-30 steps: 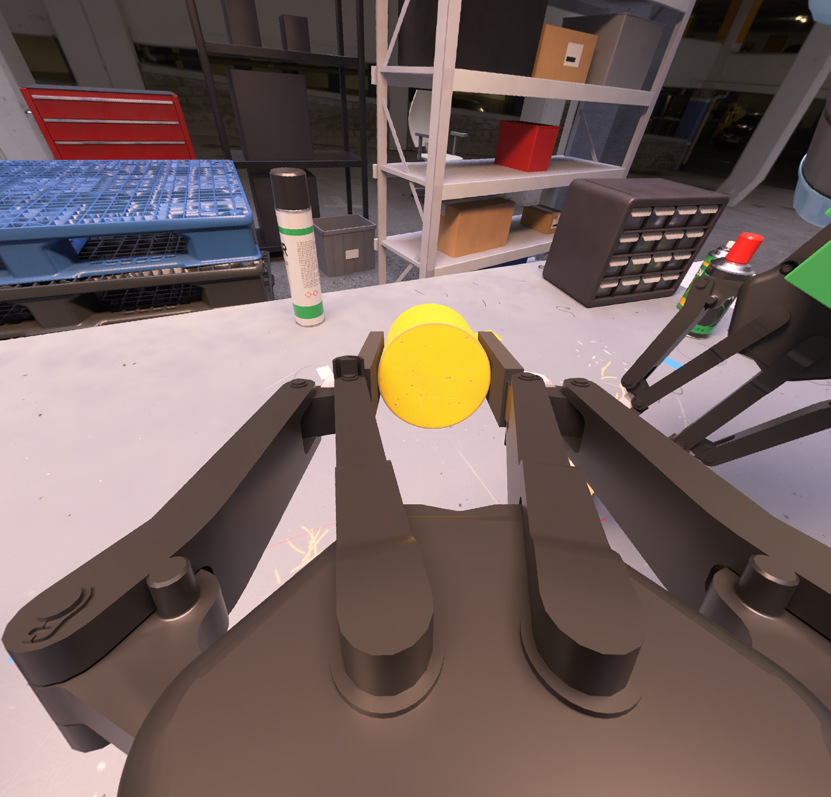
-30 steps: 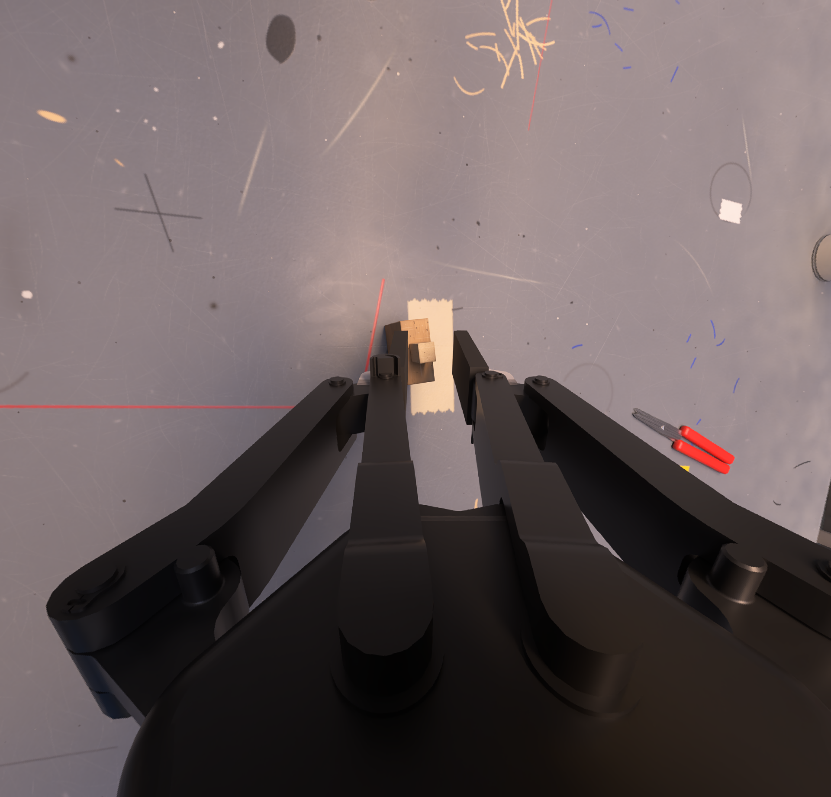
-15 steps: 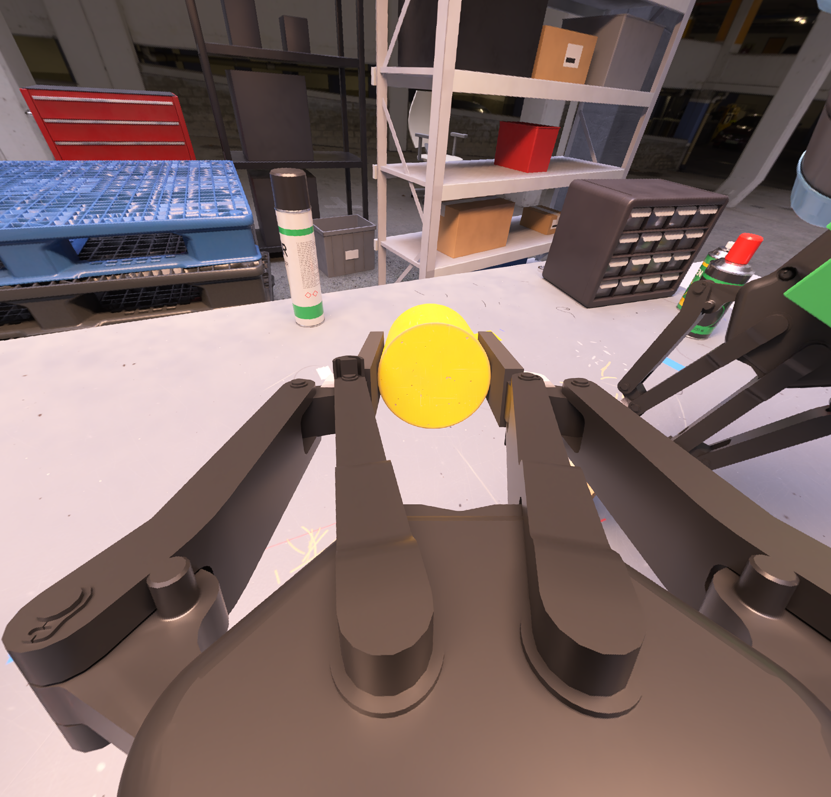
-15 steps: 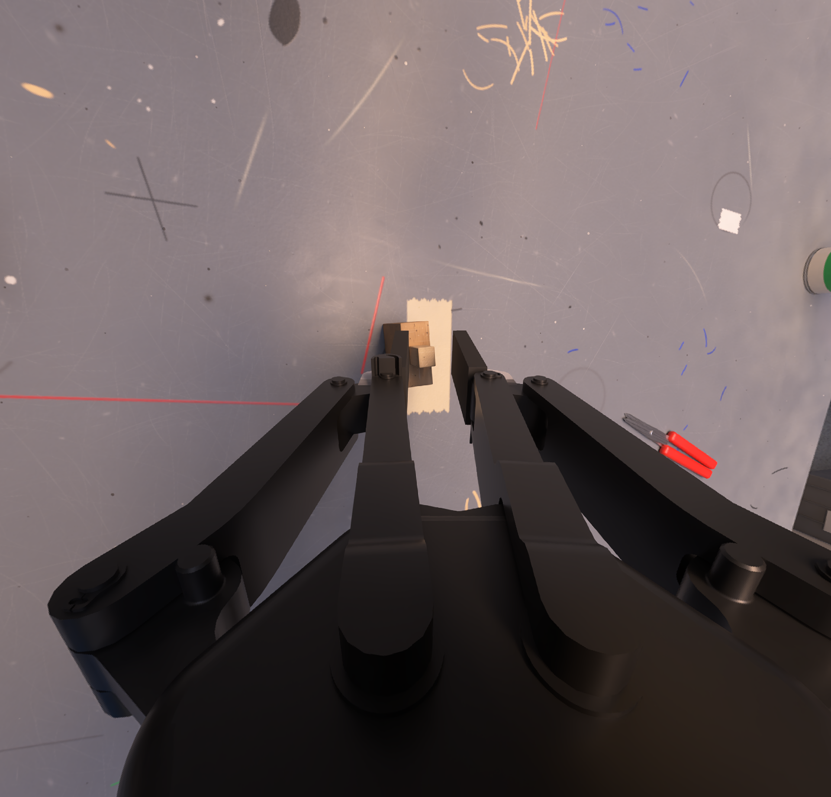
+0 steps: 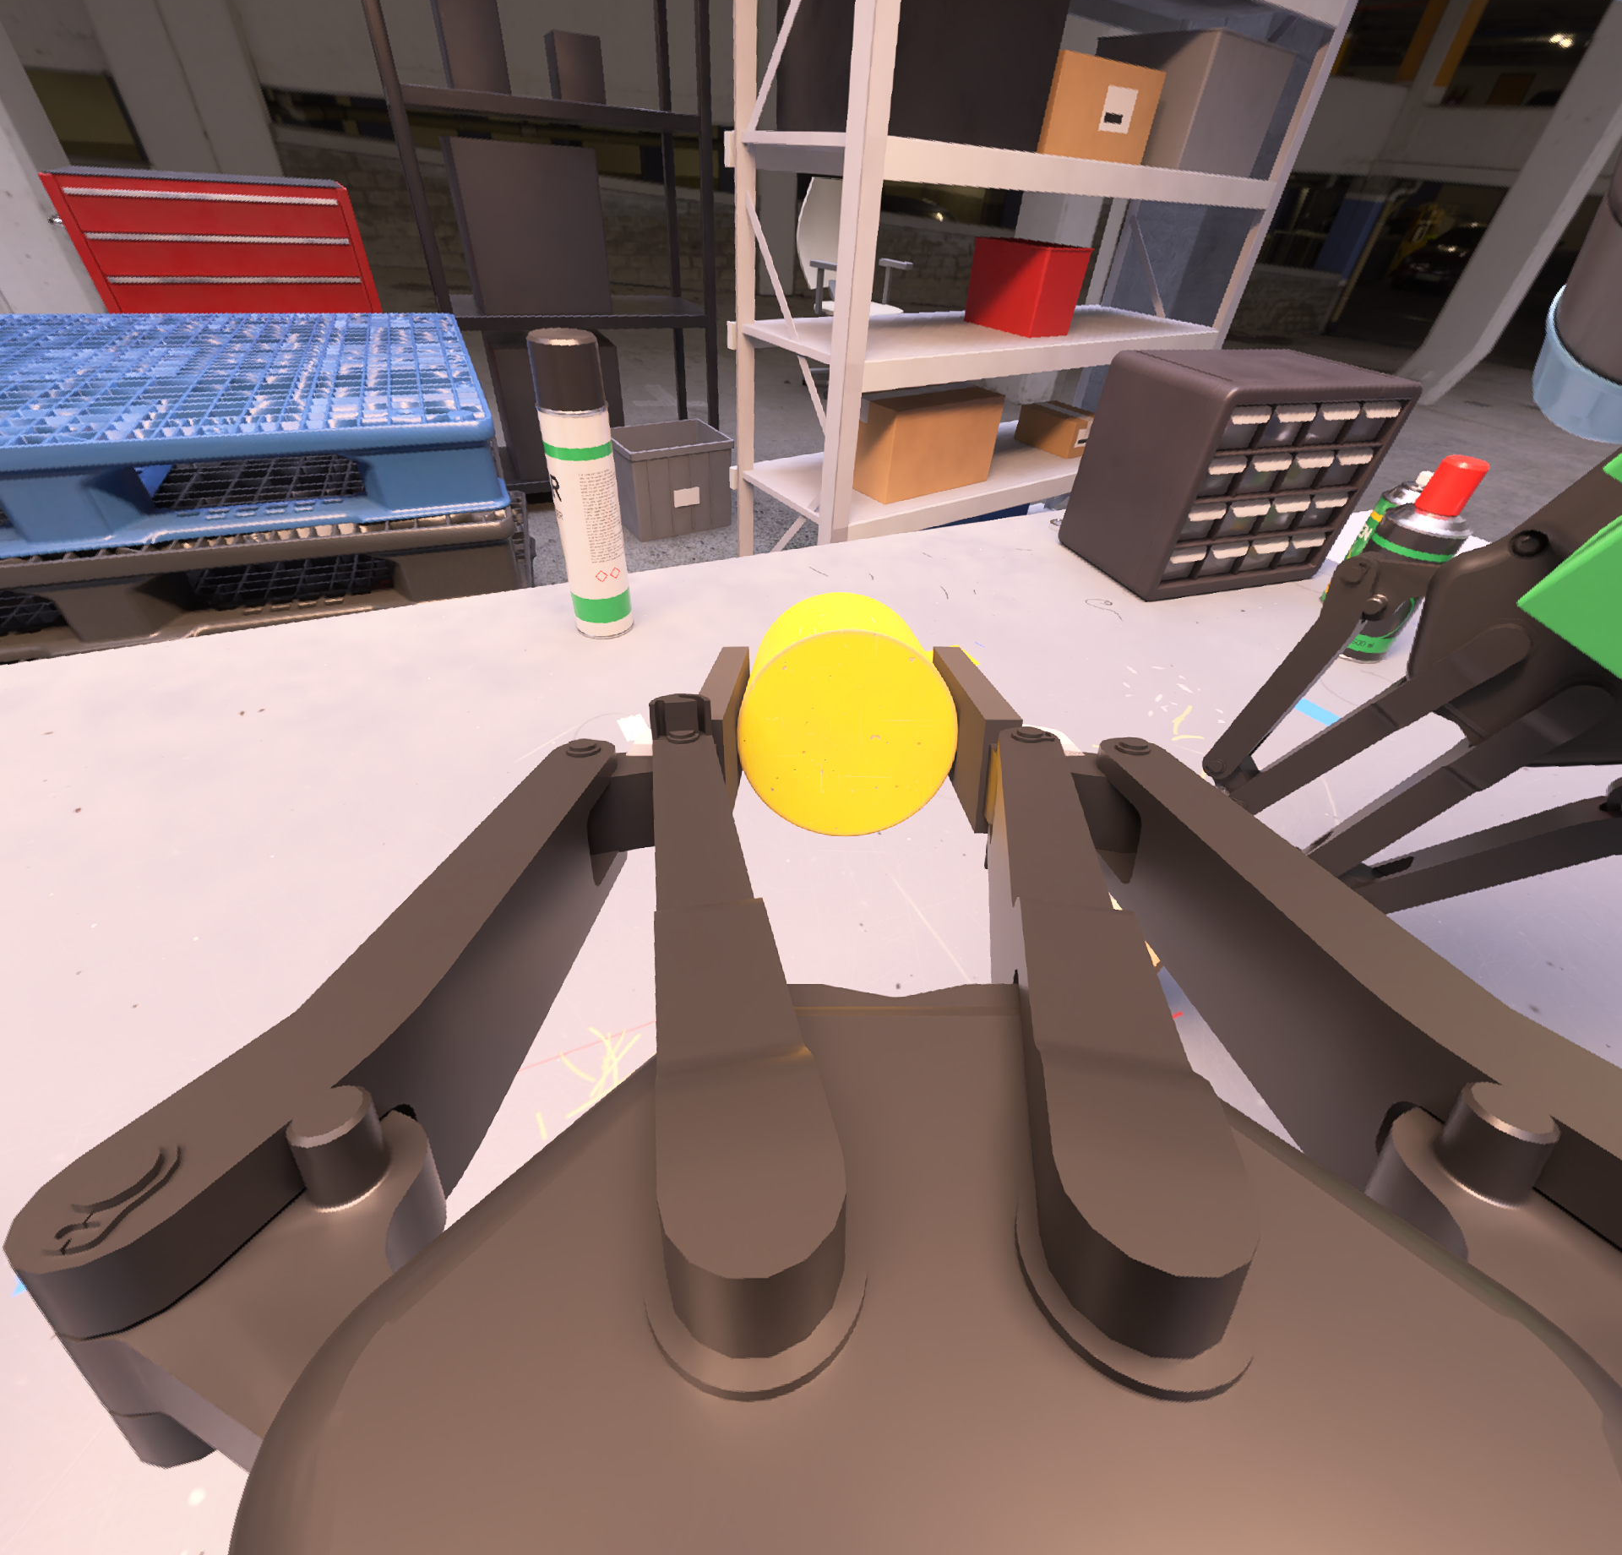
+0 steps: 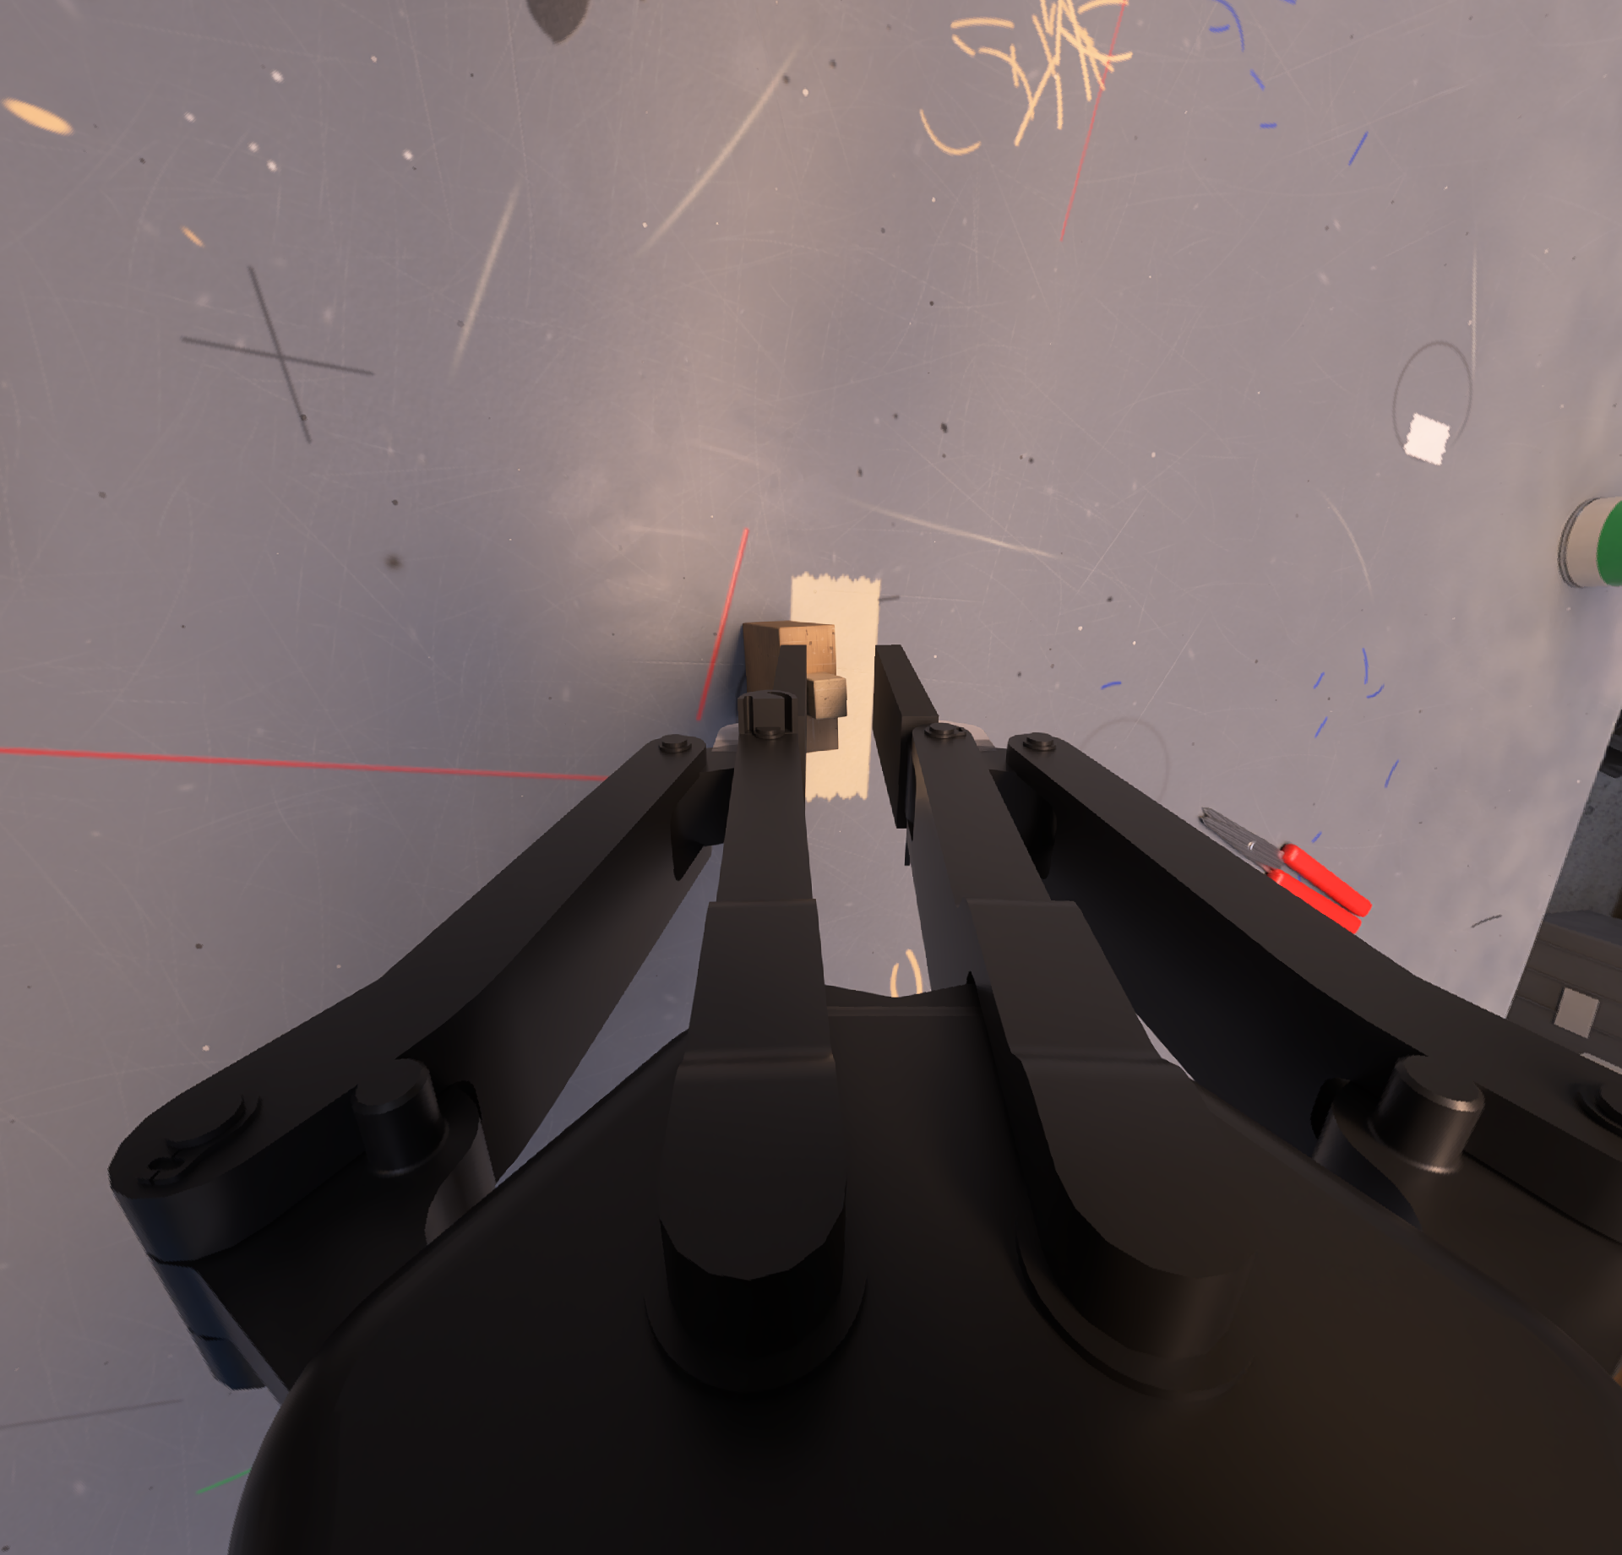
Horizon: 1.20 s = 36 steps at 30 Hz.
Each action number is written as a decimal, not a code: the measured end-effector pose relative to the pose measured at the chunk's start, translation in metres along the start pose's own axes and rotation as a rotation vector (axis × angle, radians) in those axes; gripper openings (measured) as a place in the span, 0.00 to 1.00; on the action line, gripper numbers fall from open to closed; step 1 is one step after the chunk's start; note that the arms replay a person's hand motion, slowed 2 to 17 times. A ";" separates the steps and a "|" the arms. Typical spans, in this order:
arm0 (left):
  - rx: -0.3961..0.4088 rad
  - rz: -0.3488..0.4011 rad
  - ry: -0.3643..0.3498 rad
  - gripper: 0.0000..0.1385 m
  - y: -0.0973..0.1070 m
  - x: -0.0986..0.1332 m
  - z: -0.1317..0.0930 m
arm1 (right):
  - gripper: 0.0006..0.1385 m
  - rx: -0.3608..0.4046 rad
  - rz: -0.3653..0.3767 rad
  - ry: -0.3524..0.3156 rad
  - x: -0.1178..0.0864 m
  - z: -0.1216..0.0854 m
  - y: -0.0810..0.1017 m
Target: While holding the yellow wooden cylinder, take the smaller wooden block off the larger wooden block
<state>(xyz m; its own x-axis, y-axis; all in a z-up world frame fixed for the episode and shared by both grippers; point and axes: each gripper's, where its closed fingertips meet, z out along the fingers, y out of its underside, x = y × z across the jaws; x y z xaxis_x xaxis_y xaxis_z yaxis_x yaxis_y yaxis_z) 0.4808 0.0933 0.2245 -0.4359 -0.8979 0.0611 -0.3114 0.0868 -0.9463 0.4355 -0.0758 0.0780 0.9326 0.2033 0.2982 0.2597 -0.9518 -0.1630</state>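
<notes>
My left gripper (image 5: 847, 727) is shut on the yellow wooden cylinder (image 5: 847, 714) and holds it lying on its side above the grey table (image 5: 263, 811). In the right wrist view the larger wooden block (image 6: 794, 640) stands on the table with the smaller, paler wooden block (image 6: 827, 695) on it. My right gripper (image 6: 843, 679) points down over them, open. Its left finger covers part of both blocks, and a gap separates the smaller block from the right finger. The right gripper also shows at the right of the left wrist view (image 5: 1246, 767).
A strip of pale tape (image 6: 838, 605) lies under the blocks. Red-handled pliers (image 6: 1299, 872) lie to the right, and a green-banded can (image 6: 1593, 543) is at the right edge. A white spray can (image 5: 588, 504), a dark drawer cabinet (image 5: 1229, 469) and a red-capped can (image 5: 1413, 530) stand near the table's far edge.
The right gripper has turned slightly over the blocks, so the table marks swing clockwise around them. The blocks stay under and beside its left fingertip. The left gripper and cylinder have not moved.
</notes>
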 end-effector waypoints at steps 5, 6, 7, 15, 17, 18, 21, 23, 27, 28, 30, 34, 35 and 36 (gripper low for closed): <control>0.000 0.000 0.000 0.40 0.000 0.000 0.000 | 0.14 -0.012 -0.003 -0.009 0.000 0.000 0.001; 0.000 0.000 0.000 0.40 0.000 0.000 0.000 | 0.13 -0.015 -0.003 -0.012 0.000 0.000 0.001; 0.000 0.000 0.000 0.40 0.000 0.000 0.000 | 0.13 -0.018 -0.004 -0.014 0.000 0.000 0.001; 0.001 0.000 0.000 0.40 0.000 0.000 0.000 | 0.12 -0.042 -0.009 -0.035 -0.001 0.001 0.001; 0.002 0.000 0.001 0.40 0.000 0.000 0.000 | 0.12 -0.048 -0.013 -0.041 -0.001 0.001 0.001; 0.002 0.000 0.001 0.40 0.000 0.000 0.000 | 0.12 -0.051 -0.015 -0.043 -0.001 0.001 0.001; 0.001 0.000 0.000 0.40 0.000 0.000 0.000 | 0.11 -0.058 -0.020 -0.050 -0.001 0.001 0.001; 0.001 0.000 0.000 0.40 0.000 0.000 0.000 | 0.11 -0.063 -0.022 -0.054 -0.001 0.001 0.002; 0.001 0.000 0.000 0.40 0.000 0.000 0.000 | 0.11 -0.069 -0.023 -0.062 -0.001 0.001 0.002; 0.001 0.000 0.000 0.40 0.000 0.000 0.000 | 0.10 -0.071 -0.023 -0.065 -0.001 0.001 0.002; 0.001 0.000 0.001 0.40 0.000 0.000 0.000 | 0.10 -0.073 -0.022 -0.069 -0.001 0.001 0.002; 0.001 0.000 0.001 0.40 0.000 0.000 0.000 | 0.10 -0.079 -0.021 -0.077 -0.002 0.002 0.002; 0.001 0.000 0.001 0.40 0.000 0.000 0.000 | 0.10 -0.081 -0.021 -0.079 -0.002 0.002 0.002; 0.001 0.000 0.001 0.40 0.000 0.000 0.000 | 0.10 -0.083 -0.022 -0.082 -0.002 0.002 0.002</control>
<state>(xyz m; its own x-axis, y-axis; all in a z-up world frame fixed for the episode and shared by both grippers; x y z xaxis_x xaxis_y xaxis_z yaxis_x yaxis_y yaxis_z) 0.4807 0.0932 0.2245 -0.4367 -0.8975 0.0612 -0.3103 0.0865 -0.9467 0.4349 -0.0778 0.0757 0.9452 0.2388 0.2226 0.2614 -0.9621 -0.0778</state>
